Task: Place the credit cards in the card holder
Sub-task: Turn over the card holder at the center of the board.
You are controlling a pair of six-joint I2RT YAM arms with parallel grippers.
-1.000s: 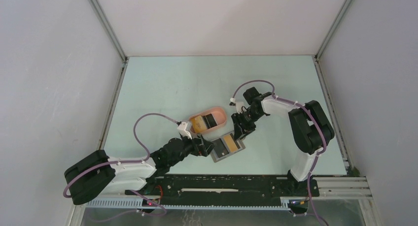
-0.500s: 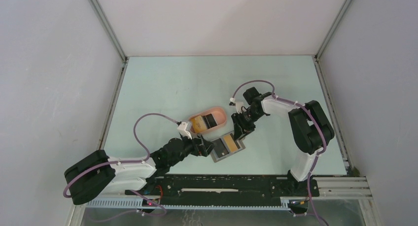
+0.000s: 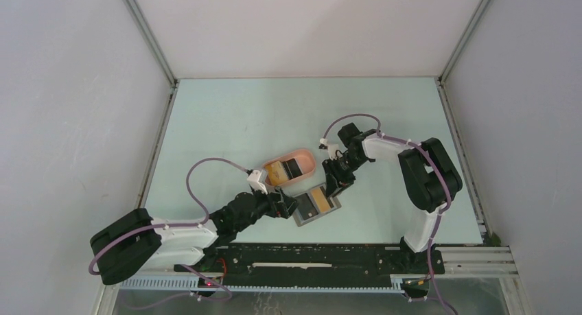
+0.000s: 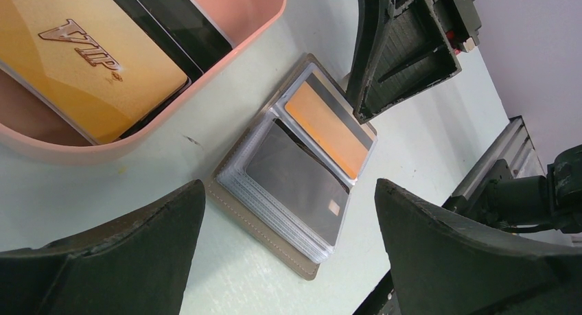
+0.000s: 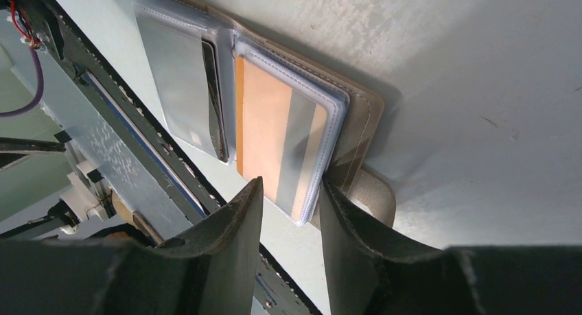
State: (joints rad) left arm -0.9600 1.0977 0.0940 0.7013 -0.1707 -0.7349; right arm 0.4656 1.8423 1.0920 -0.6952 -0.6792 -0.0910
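**Top external view.** The small flat grey folding card holder (image 3: 317, 204) lies open on the pale green table (image 3: 226, 123), just in front of the peach-orange oval plastic tray (image 3: 310, 165). The tray holds a yellow-gold card (image 3: 276, 171) and a dark card (image 3: 294, 168). The left gripper (image 3: 288, 206) is at the holder's left edge, and the right gripper (image 3: 334, 187) is at its far right corner.

**Left wrist view.** The left gripper (image 4: 289, 190) stands wide and holds nothing, its two fingers flanking the holder (image 4: 233, 188). In the holder's clear sleeves sit an orange card with a silvery stripe (image 4: 328, 128) and a dark grey card (image 4: 295, 181). The right gripper (image 4: 405, 47) is beside the orange card's end.

**Right wrist view.** The right gripper (image 5: 292, 191) is narrow, its jaws straddling the end of the sleeve that holds the orange card (image 5: 264, 140). One finger (image 5: 357, 239) is against the holder's cover (image 5: 364, 116). The other finger (image 5: 226, 246) stands a little clear of the sleeve, so nothing is clamped
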